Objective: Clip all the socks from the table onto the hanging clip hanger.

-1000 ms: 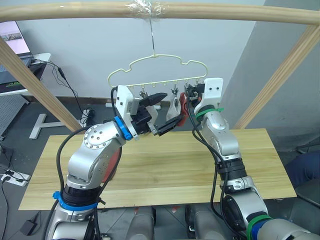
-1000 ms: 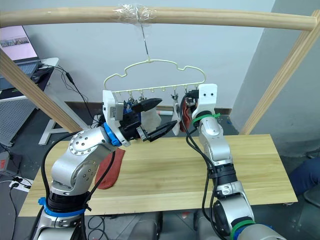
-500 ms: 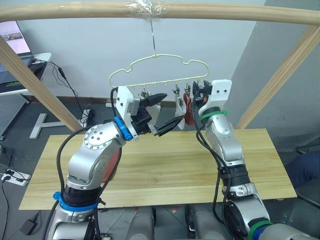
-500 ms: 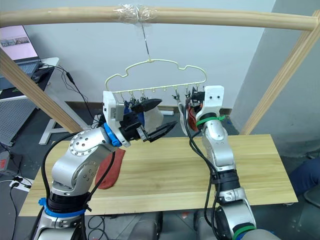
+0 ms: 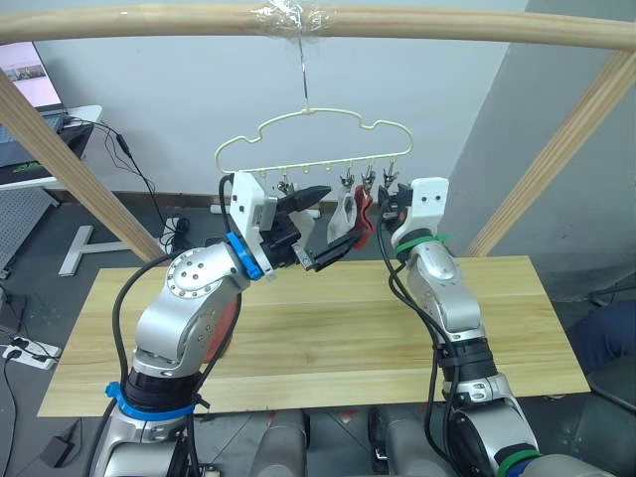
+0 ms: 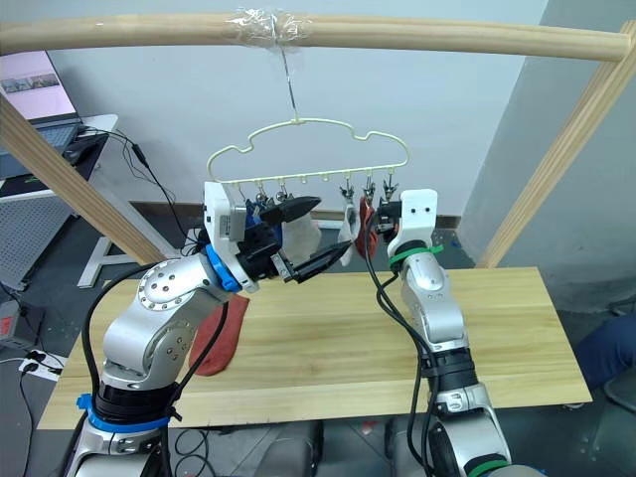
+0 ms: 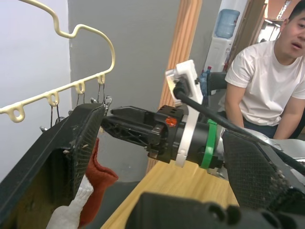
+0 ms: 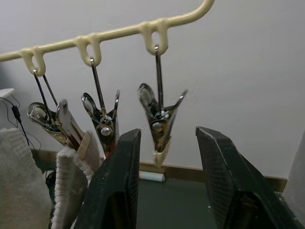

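Observation:
The clip hanger (image 5: 308, 134) hangs by its hook from the wooden pole. A light grey sock (image 5: 345, 214) and a rust-red sock (image 5: 365, 211) hang side by side from its clips, and another grey sock (image 6: 298, 237) hangs further left. My right gripper (image 8: 167, 132) is open just below the empty end clip (image 8: 160, 121), holding nothing. My left gripper (image 5: 341, 215) is open in front of the hanging socks, left of the right gripper (image 5: 386, 191). A second rust-red sock (image 6: 221, 338) lies on the table (image 5: 328, 338), partly hidden by my left arm.
The thick wooden pole frame (image 5: 417, 25) spans the top, with slanted legs at both sides. A person in a white T-shirt (image 7: 267, 90) sits beyond the table. A desk with a screen (image 5: 30, 84) stands at the back left.
My right gripper moved down and slightly to the right, under the end clip. The hanger swayed slightly. My left arm stayed put.

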{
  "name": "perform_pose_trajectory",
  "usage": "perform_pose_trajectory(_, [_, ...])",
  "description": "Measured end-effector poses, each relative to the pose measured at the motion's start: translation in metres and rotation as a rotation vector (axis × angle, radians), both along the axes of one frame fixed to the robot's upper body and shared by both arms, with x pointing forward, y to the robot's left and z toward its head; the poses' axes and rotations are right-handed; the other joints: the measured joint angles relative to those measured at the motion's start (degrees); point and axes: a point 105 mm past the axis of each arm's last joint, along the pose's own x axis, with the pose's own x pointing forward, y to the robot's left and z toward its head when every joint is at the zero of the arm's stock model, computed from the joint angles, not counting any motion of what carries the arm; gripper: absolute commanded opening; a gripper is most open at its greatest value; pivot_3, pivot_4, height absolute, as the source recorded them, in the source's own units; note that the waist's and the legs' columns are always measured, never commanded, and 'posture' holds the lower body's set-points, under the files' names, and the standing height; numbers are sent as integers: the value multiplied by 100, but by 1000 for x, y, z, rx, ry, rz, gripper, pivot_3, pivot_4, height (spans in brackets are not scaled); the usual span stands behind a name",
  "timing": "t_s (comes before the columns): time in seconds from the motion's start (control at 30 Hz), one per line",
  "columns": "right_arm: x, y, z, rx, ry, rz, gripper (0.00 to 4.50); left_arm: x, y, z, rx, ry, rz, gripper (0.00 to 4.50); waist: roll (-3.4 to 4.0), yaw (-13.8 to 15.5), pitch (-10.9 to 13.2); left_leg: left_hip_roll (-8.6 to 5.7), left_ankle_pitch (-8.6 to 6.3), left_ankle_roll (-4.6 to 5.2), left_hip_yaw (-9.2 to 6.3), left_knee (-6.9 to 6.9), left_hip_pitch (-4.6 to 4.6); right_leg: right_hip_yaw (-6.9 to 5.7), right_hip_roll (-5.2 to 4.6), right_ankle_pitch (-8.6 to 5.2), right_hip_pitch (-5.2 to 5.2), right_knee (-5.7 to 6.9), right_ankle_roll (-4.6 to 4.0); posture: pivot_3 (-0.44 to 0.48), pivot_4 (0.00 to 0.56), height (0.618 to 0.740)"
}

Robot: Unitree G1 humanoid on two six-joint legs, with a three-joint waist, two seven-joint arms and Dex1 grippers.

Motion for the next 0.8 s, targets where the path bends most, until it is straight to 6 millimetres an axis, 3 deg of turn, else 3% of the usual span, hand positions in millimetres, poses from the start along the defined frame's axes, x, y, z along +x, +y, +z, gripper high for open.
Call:
perform_pose_trajectory(0.33, [15, 6, 16, -10, -31, -27, 1895, 1, 1, -2, -1, 7, 10, 4500, 0, 4, 0, 0, 0, 0, -1, 0, 0, -1, 0, 1, 0, 0, -2, 126, 184, 740])
perform_pose_trajectory(0.8, [16, 12, 23, 24, -45, -30, 1895, 0, 1, 0, -7, 1, 20, 4500, 0, 7, 0, 0, 0, 0, -1, 0, 0, -1, 0, 7, 0, 0, -11, 132, 171, 740])
